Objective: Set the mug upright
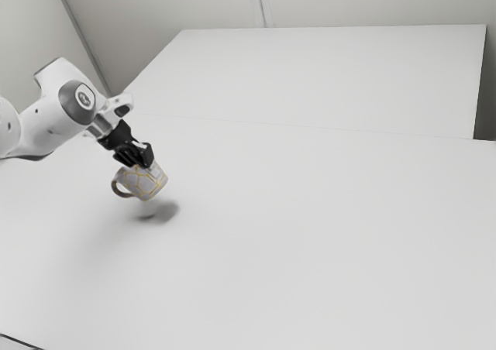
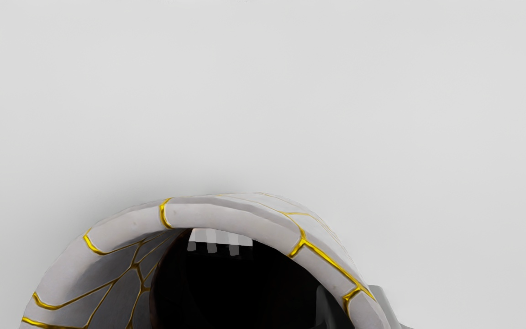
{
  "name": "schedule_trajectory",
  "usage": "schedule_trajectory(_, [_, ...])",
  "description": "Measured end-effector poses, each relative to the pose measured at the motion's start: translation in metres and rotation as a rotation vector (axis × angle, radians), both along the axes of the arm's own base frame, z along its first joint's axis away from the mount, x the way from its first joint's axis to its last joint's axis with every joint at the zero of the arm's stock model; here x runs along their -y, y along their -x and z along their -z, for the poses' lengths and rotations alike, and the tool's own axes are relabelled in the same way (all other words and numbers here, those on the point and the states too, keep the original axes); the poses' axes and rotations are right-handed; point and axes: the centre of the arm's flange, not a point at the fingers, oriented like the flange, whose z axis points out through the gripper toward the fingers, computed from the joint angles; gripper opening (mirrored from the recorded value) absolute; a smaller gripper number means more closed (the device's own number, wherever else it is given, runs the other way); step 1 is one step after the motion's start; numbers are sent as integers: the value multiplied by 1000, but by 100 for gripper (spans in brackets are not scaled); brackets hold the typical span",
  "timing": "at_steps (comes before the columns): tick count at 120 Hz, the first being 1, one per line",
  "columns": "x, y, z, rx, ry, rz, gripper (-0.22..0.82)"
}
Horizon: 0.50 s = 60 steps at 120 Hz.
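The tilted mug (image 1: 144,184) is being held above the counter (image 1: 310,241), its wall being clamped between the jaws of the gripper (image 1: 144,165). In the exterior view, its handle (image 1: 115,186) is being pointed toward nine o'clock.

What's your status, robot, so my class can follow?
Gripper shut on the mug, one finger inside. Mug raised over the table, tilted, not yet set upright. No obstruction seen beside the mug.

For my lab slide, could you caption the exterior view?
The pincer holds a tilted, gold-lined mug above the white table, its shadow beneath.
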Motion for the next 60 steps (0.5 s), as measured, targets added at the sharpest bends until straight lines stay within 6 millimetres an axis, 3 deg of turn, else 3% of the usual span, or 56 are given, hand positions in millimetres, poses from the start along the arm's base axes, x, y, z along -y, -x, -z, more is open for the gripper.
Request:
schedule_trajectory(21, [27, -6, 11, -2, -93, -84, -17])
schedule_trajectory(39, [45, 0, 26, -11, -121, -163, -17])
schedule_trajectory(60, [69, 9, 29, -13, -164, -202, -17])
